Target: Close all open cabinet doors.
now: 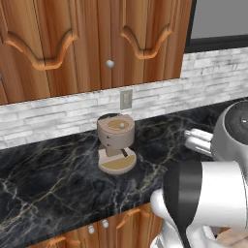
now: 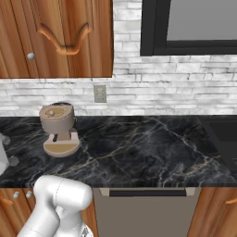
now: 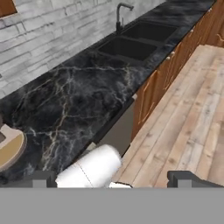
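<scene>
Two upper cabinet doors (image 1: 72, 43) of reddish-brown wood with arched moulding and a round silver knob (image 1: 110, 63) hang above the counter; they look flush with their frame. The right base view has one such door (image 2: 65, 37) at the top left, also lying flat. Lower cabinet doors (image 3: 153, 89) run under the counter edge in the hand view, and none of them stands clearly out from the row. My gripper (image 3: 113, 180) is open, its fingertips (image 3: 40, 178) far apart with nothing between them, high over the counter edge and the wooden floor (image 3: 192, 113).
A tan coffee machine (image 1: 116, 143) stands on the black marble counter (image 1: 58, 179) below a wall outlet (image 1: 126, 99). A double sink (image 3: 131, 43) with a faucet (image 3: 120, 13) lies further along. A grey dishwasher front (image 2: 148, 213) sits under the counter. My arm (image 1: 208, 193) fills the lower right.
</scene>
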Tool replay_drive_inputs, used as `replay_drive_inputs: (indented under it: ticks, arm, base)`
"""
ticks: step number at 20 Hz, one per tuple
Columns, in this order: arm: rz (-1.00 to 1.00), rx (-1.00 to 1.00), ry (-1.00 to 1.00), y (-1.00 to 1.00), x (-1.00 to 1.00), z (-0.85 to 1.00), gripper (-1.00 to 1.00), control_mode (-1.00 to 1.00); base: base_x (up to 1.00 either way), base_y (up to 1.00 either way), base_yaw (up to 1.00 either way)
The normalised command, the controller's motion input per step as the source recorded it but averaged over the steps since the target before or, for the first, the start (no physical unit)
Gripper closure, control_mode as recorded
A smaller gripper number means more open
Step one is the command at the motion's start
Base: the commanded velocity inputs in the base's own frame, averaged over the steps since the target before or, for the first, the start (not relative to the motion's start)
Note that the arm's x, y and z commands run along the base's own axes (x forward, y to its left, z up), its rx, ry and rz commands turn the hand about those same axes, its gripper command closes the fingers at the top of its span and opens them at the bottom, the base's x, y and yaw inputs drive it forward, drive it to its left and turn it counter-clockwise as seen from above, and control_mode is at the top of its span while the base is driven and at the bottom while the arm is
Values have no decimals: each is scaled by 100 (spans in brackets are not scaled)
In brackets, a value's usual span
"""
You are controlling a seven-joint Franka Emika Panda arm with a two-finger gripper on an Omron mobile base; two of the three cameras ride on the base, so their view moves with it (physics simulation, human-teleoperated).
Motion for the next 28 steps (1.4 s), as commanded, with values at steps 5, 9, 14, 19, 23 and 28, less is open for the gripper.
replay_drive_inputs:
  ticks: [5, 9, 14, 19, 23, 28]
  arm:
    - [0, 6, 9, -54, 100, -1, -100, -100]
    - [0, 4, 8, -39, 87, 0, -100, -100]
    - [0, 0, 0, -6, 31, 0, -100, -100]
    - [-3, 0, 3, 0, 6, 0, -100, -100]
    - [-23, 0, 7, 0, -12, -1, -100, -100]
    - [-12, 1, 4, -6, -14, 0, -100, 100]
  base:
    - [0, 0, 0]
    - [0, 0, 0]
    - [0, 0, 0]
    - [0, 0, 0]
    - [0, 0, 0]
    - [-18, -17, -36]
